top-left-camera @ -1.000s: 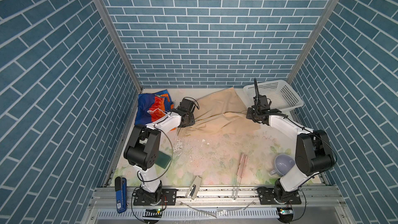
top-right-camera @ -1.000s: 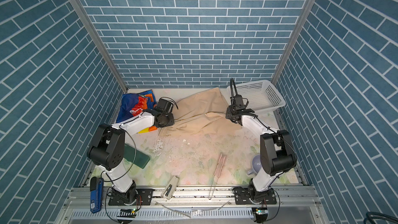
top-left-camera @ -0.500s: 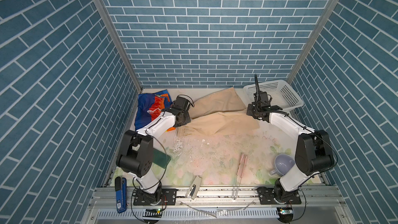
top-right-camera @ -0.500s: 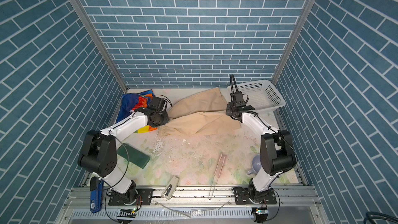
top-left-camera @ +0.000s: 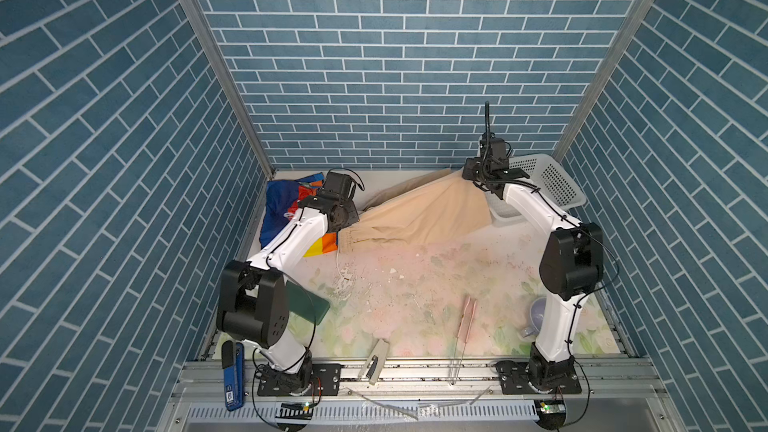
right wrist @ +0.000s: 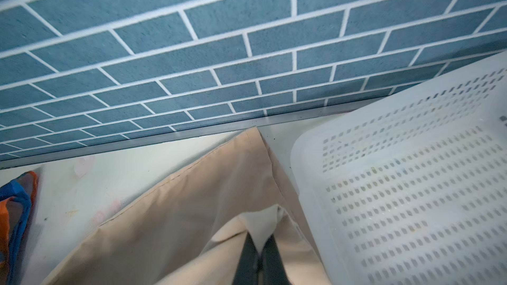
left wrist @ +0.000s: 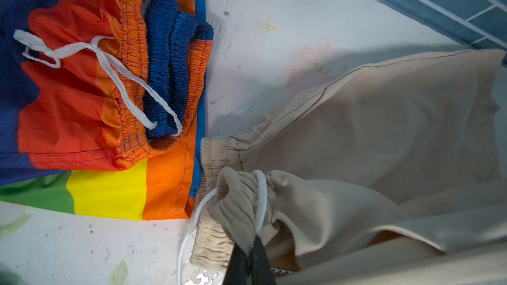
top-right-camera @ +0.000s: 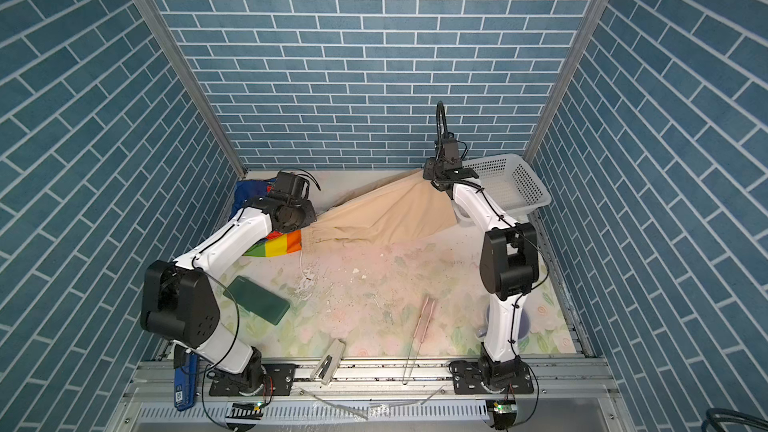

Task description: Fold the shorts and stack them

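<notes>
Beige shorts (top-left-camera: 419,214) stretched across the table's rear, between rainbow shorts (left wrist: 82,105) and white basket (right wrist: 411,187). Left gripper (left wrist: 250,253) is clamped on their gathered waistband and drawstring; right gripper (right wrist: 259,245) is clamped on the opposite edge. In both top views the arms hide the fingertips and part of the rainbow shorts.

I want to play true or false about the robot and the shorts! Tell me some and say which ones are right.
The left gripper has its jaws shut on the beige shorts at the waistband. True.
The rainbow shorts lie by the left arm, gripped by nothing. True.
The right gripper grips the rainbow shorts. False: its jaws are shut on the beige shorts.
The beige shorts lie inside the white basket. False: they stretch between both grippers, outside the white basket.
</notes>
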